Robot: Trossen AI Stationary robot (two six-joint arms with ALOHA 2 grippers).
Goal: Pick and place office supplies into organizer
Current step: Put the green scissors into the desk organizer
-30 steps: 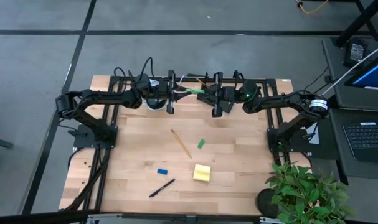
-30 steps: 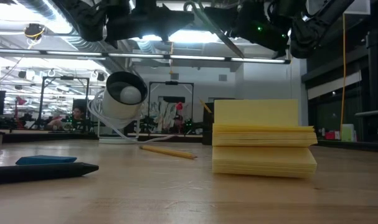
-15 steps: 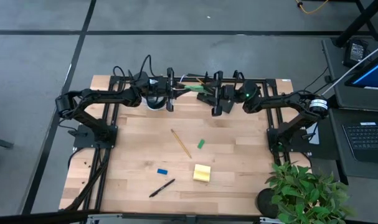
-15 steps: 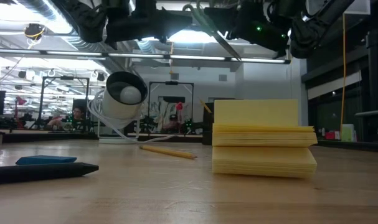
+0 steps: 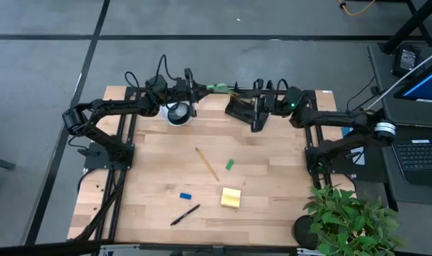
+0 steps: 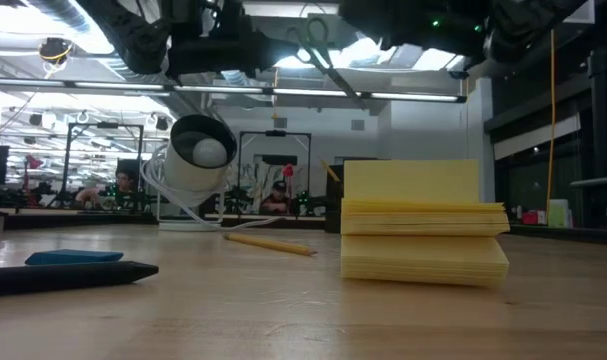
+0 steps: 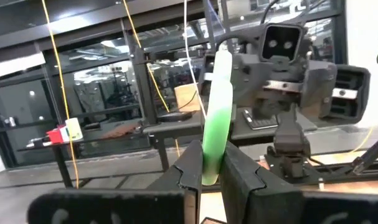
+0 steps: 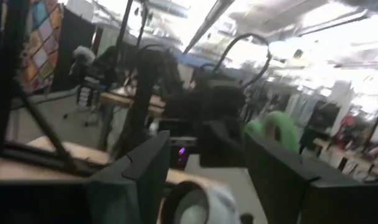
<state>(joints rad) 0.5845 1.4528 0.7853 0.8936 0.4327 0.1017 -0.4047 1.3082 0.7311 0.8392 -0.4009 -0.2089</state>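
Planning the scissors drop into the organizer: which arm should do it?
Left. The left tool is shut on the green-handled scissors, raised near the black organizer; the right tool is open and empty.

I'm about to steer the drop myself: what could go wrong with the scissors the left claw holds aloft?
1. The left claw pinches the scissors by the green handle only, so they might swing or slip.
2. The open right claw hangs by the organizer, close to the scissors' path, so a clash seems possible.
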